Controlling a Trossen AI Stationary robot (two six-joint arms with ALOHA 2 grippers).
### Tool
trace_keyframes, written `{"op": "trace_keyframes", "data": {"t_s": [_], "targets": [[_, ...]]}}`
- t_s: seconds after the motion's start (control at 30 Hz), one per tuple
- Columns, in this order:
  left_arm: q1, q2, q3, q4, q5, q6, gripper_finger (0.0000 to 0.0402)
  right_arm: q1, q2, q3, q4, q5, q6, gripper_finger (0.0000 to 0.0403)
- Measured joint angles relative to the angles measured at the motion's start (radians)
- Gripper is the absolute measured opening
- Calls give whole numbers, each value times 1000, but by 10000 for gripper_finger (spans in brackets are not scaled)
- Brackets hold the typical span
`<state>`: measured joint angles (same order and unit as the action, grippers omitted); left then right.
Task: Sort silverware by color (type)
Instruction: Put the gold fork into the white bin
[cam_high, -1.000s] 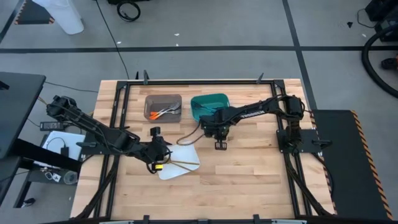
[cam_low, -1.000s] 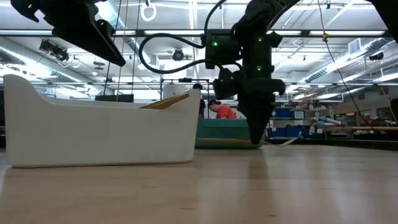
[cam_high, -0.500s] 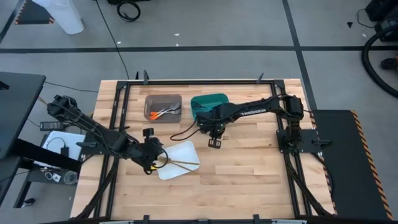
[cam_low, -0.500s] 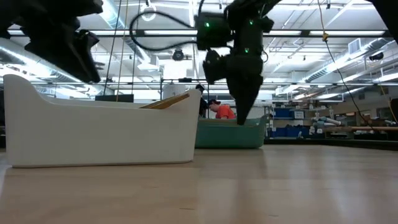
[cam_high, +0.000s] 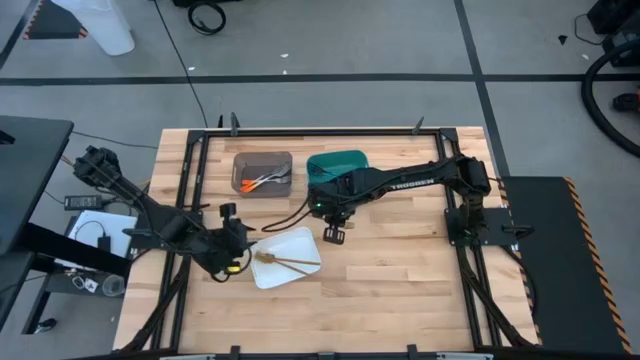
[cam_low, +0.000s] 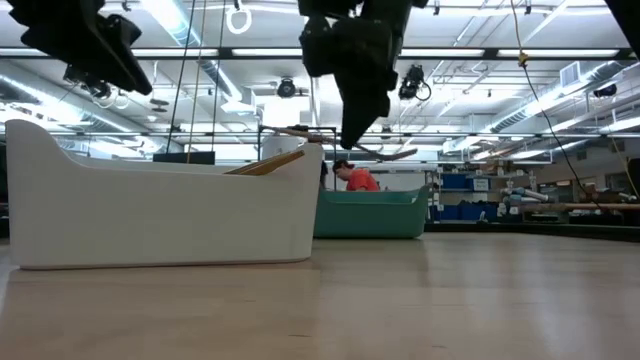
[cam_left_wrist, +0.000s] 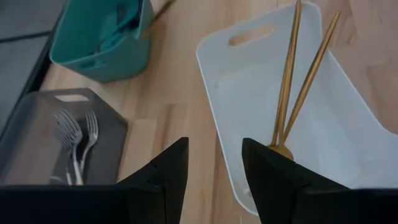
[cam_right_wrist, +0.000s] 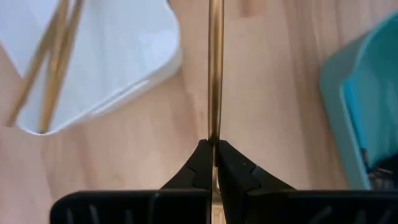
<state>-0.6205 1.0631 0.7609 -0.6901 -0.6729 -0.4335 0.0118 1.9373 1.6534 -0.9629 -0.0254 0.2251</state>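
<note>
My right gripper (cam_high: 333, 236) hangs above the table between the teal bin (cam_high: 336, 166) and the white tray (cam_high: 300, 243), shut on a gold piece of silverware (cam_low: 385, 152). Two more gold pieces (cam_left_wrist: 289, 81) lie inside the tray, their far ends leaning on its rim. Orange-handled forks (cam_high: 258, 181) lie in the grey bin (cam_high: 262, 160). My left gripper (cam_high: 230, 264) stands open just off the tray's left side, with nothing between its fingers (cam_left_wrist: 169, 171). My right gripper pinches the gold piece's slim shaft (cam_right_wrist: 215, 127) between its two fingertips. The fingers come steeply from above and lie across the shaft. The piece is lifted clear of the table, about level, sticking out on both sides of the fingertips (cam_low: 349, 140).
The teal bin (cam_left_wrist: 102, 37) holds teal-handled pieces. A black cable (cam_high: 296, 215) loops over the wood between the bins and the tray. Bare wood stretches along the table's near side and to the right.
My right gripper has risen and shifted toward the white tray, staying shut; the gold piece has come up off the table and now hangs clear. My left gripper has drawn back from over the tray toward the table's left edge, staying open.
</note>
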Motion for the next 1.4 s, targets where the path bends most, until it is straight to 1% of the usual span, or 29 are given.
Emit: {"op": "trace_keyframes", "data": {"t_s": [0.13, 0.23, 0.37, 0.53, 0.6, 0.67, 0.83, 0.97, 1.1, 1.17, 1.23, 1.33, 1.4], "targets": [[-36, -14, 0, -1, -46, 0, 160, 12, 0, 12, 13, -16, 27, 14], [-63, -13, 0, -1, -82, 0, 160, 22, 0, 13, 64, -36, 37, 14], [-79, -12, 0, 39, -112, -17, 160, 38, 0, 13, 142, -67, 30, 15], [-54, -9, 0, 123, -130, -52, 160, 43, 0, 13, 237, -64, -21, 15], [-40, -8, 0, 141, -133, -48, 160, 44, 0, 13, 283, -52, -54, 15], [-34, -8, 0, 154, -134, -31, 160, 50, 0, 13, 339, -66, -105, 15], [-26, -7, 0, 238, -131, 48, 160, 66, 0, 13, 474, -177, -239, 15], [-22, -7, 0, 308, -127, 110, 160, 65, 0, 13, 541, -284, -301, 15], [-17, -7, -1, 400, -67, 214, 160, 65, -4, -5, 635, -364, -358, 15], [-9, -7, -1, 447, -27, 276, 160, 60, -3, -14, 676, -421, -368, 16], [-5, -7, -1, 495, -20, 329, 160, 54, -3, -14, 705, -479, -379, 16], [-5, -7, -1, 569, -17, 410, 160, 48, -4, -14, 738, -493, -388, 16], [-5, -7, -1, 610, 2, 450, 160, 43, -3, -14, 762, -512, -392, 16]]}}
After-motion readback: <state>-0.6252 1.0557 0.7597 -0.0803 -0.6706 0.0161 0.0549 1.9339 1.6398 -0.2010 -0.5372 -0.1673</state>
